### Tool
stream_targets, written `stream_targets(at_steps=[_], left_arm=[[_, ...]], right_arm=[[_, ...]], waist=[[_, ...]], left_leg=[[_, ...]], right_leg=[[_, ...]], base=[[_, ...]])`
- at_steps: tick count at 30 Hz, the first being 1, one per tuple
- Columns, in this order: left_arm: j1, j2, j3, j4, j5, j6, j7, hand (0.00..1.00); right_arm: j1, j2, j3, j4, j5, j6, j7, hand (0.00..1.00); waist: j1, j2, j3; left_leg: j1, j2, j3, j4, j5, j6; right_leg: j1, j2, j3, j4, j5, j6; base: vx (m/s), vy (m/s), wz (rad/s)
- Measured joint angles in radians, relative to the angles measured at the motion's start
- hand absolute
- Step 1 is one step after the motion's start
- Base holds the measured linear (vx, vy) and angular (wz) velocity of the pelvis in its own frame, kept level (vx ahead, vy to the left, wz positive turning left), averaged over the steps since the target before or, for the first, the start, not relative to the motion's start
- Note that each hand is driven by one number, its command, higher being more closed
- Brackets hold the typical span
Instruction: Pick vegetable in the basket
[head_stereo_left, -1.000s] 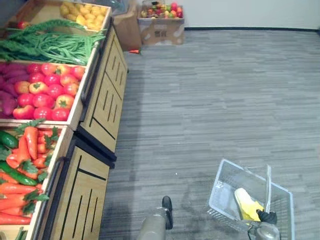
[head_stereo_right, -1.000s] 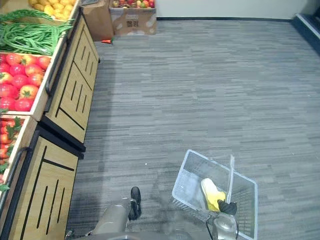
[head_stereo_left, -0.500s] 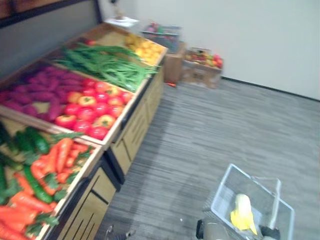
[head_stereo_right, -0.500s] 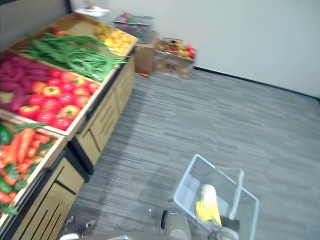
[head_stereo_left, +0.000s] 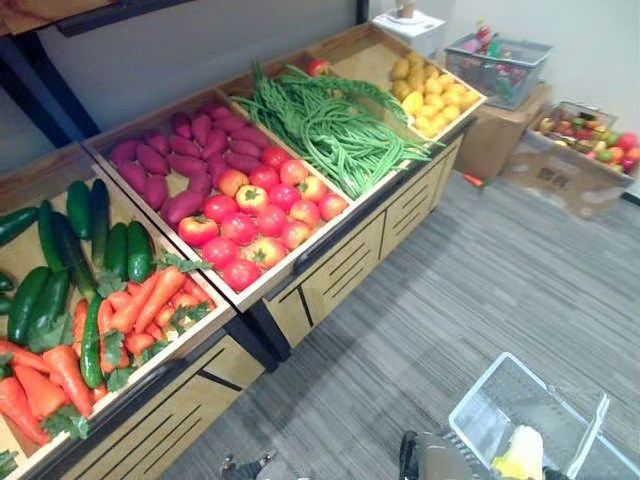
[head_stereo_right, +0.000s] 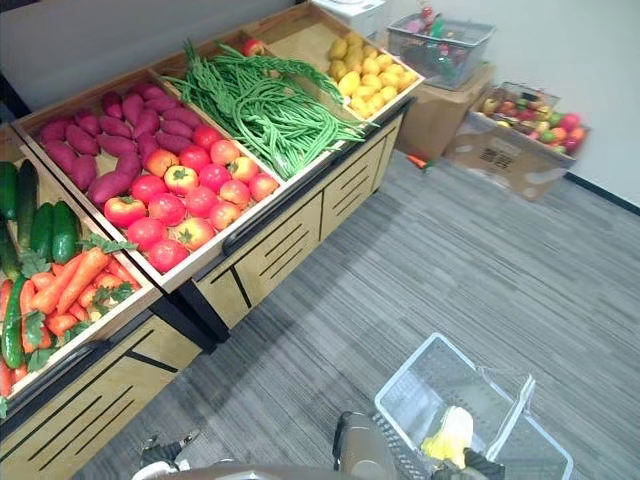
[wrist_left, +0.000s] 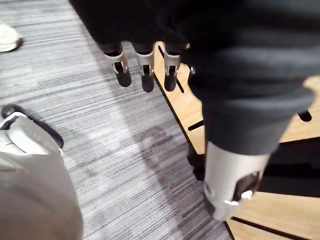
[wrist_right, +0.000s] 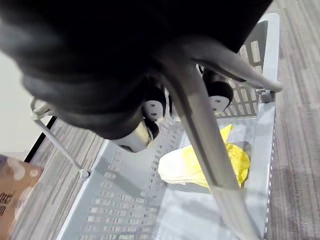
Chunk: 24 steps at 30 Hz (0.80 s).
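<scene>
A light grey plastic basket (head_stereo_left: 482, 402) hangs low at my right side over the grey floor. In it lies a yellow leafy vegetable (wrist_right: 200, 162), which the head views also catch (head_stereo_right: 448, 435). My right hand (wrist_right: 150, 107) has its fingers curled round the basket's handle (wrist_right: 202, 135). Beside the wooden front of the stand (wrist_left: 180, 100) my left hand (wrist_left: 145, 70) hangs down with straight fingers and holds nothing. The stand's crates hold cucumbers (head_stereo_left: 60, 250), carrots (head_stereo_left: 130, 310), tomatoes (head_stereo_left: 250, 225), purple sweet potatoes (head_stereo_left: 165, 165), green beans (head_stereo_left: 330, 125) and yellow produce (head_stereo_left: 435, 90).
A cardboard box of mixed fruit (head_stereo_left: 585, 160) stands by the far wall, and a grey crate (head_stereo_left: 497, 65) rests on another box. Grey carpet (head_stereo_left: 430, 290) lies open between the stand and the basket.
The camera has swung up and left, so more of the stand has come into view. The basket stays in my right hand with the yellow vegetable in it.
</scene>
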<state>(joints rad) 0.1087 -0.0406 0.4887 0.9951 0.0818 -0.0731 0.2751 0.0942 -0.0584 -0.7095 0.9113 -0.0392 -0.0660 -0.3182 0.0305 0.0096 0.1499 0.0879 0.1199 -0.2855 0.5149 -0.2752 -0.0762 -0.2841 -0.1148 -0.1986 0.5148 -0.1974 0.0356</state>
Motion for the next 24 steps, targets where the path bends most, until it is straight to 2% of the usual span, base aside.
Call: stream_targets(at_steps=[1, 2, 3, 4, 5, 6, 7, 8, 10, 12, 16, 19, 22, 24], left_arm=[[0.000, 0.001, 0.000, -0.001, -0.001, 0.000, 0.000, 0.00], [-0.007, 0.005, -0.002, -0.002, -0.002, -0.002, 0.000, 0.00], [-0.011, 0.004, -0.003, -0.010, -0.002, -0.003, 0.000, 0.00], [-0.016, 0.005, -0.002, -0.013, -0.002, -0.004, 0.000, 0.00], [-0.029, 0.006, -0.003, -0.014, -0.002, -0.003, 0.000, 0.00], [-0.036, 0.004, -0.009, -0.016, -0.002, -0.002, 0.000, 0.00], [-0.037, 0.000, -0.023, -0.018, -0.001, -0.003, -0.001, 0.00], [-0.037, 0.006, -0.026, -0.015, -0.001, -0.001, -0.001, 0.00], [-0.039, 0.014, -0.042, -0.017, 0.001, -0.002, 0.001, 0.00], [-0.042, 0.015, -0.040, -0.017, 0.000, -0.001, 0.001, 0.00], [-0.025, 0.025, -0.017, 0.005, 0.012, 0.011, 0.002, 0.00], [-0.022, 0.031, -0.005, 0.037, 0.013, 0.017, 0.002, 0.00], [-0.013, 0.039, -0.004, 0.063, 0.014, 0.024, 0.001, 0.00], [0.013, 0.051, -0.026, 0.066, 0.017, 0.030, -0.001, 0.00]], right_arm=[[-0.003, 0.000, 0.000, 0.000, 0.000, 0.000, 0.000, 1.00], [-0.008, 0.000, 0.001, 0.000, 0.000, 0.000, 0.000, 1.00], [-0.011, -0.002, -0.001, 0.000, 0.000, -0.001, -0.001, 1.00], [-0.011, -0.002, -0.002, 0.000, 0.000, -0.001, -0.001, 1.00], [-0.008, -0.003, -0.004, 0.005, 0.002, -0.005, -0.002, 1.00], [-0.005, -0.003, -0.013, 0.009, 0.003, -0.008, -0.002, 1.00], [-0.005, -0.005, -0.027, 0.012, 0.010, -0.009, -0.001, 1.00], [-0.008, 0.000, -0.035, 0.031, 0.017, -0.009, 0.000, 1.00], [-0.030, 0.001, -0.078, 0.071, 0.021, -0.009, 0.000, 1.00], [-0.045, -0.002, -0.122, 0.109, 0.021, -0.008, 0.001, 1.00], [-0.052, 0.013, -0.145, 0.139, 0.020, 0.012, 0.004, 1.00], [-0.056, 0.014, -0.148, 0.139, 0.018, 0.018, 0.007, 1.00], [-0.060, 0.008, -0.148, 0.152, 0.017, 0.018, 0.009, 1.00], [-0.065, 0.004, -0.148, 0.161, 0.018, 0.018, 0.011, 1.00]], waist=[[0.000, -0.001, 0.001], [-0.002, -0.005, 0.003], [-0.004, -0.007, 0.004], [-0.007, -0.010, 0.006], [-0.014, -0.014, 0.008], [-0.019, -0.016, 0.009], [-0.031, -0.007, 0.006], [-0.029, -0.019, 0.001], [-0.028, -0.031, -0.005], [-0.028, -0.032, -0.003], [-0.022, -0.024, -0.002], [-0.016, -0.015, -0.002], [-0.016, -0.015, 0.000], [-0.029, -0.020, 0.002]], left_leg=[[-0.020, 0.000, 0.003, 0.035, 0.033, -0.011], [-0.070, 0.012, 0.047, 0.110, 0.064, -0.037], [-0.130, 0.043, 0.166, 0.175, 0.045, -0.051], [-0.160, 0.068, 0.249, 0.195, 0.038, -0.046], [-0.206, 0.117, 0.419, 0.204, 0.027, -0.028], [-0.227, 0.150, 0.546, 0.169, 0.036, -0.011], [-0.249, 0.171, 0.671, 0.069, 0.107, 0.031], [-0.239, 0.167, 0.710, 0.037, 0.102, 0.033], [-0.230, 0.099, 0.711, -0.100, 0.103, 0.032], [-0.233, 0.068, 0.713, -0.170, 0.104, 0.032], [-0.166, 0.037, 0.716, -0.242, 0.127, 0.034], [-0.145, 0.025, 0.732, -0.329, 0.154, 0.028], [-0.107, 0.017, 0.737, -0.404, 0.170, 0.031], [-0.054, 0.011, 0.739, -0.465, 0.163, 0.025]], right_leg=[[0.019, -0.004, -0.015, -0.013, -0.001, -0.001], [0.066, -0.021, -0.044, -0.056, -0.003, -0.005], [0.119, -0.036, -0.083, -0.108, -0.003, -0.005], [0.147, -0.048, -0.109, -0.134, -0.003, -0.005], [0.195, -0.072, -0.161, -0.165, -0.001, -0.001], [0.224, -0.091, -0.203, -0.172, 0.000, 0.001], [0.248, -0.095, -0.247, -0.175, 0.001, 0.004], [0.259, -0.104, -0.264, -0.187, 0.005, 0.021], [0.254, -0.125, -0.281, -0.240, 0.025, 0.052], [0.262, -0.133, -0.315, -0.280, 0.040, 0.071], [0.339, -0.129, -0.325, -0.363, 0.104, 0.072], [0.311, -0.124, -0.302, -0.367, 0.137, 0.079], [0.266, -0.134, -0.283, -0.280, 0.137, 0.079], [0.189, -0.170, -0.244, -0.061, 0.139, 0.081]], base=[[0.27, -0.194, 0.78], [0.22, -0.146, 0.93], [0.21, -0.115, 1.03], [0.16, -0.066, 1.20], [0.12, -0.004, 1.22], [0.12, 0.043, 1.56], [0.10, 0.075, 1.36], [0.09, 0.114, 1.22], [0.07, 0.154, 0.96], [0.04, 0.151, 0.77], [0.05, 0.097, 0.15], [0.02, 0.034, -0.12], [0.00, -0.007, -0.18], [-0.03, 0.038, -0.04]])
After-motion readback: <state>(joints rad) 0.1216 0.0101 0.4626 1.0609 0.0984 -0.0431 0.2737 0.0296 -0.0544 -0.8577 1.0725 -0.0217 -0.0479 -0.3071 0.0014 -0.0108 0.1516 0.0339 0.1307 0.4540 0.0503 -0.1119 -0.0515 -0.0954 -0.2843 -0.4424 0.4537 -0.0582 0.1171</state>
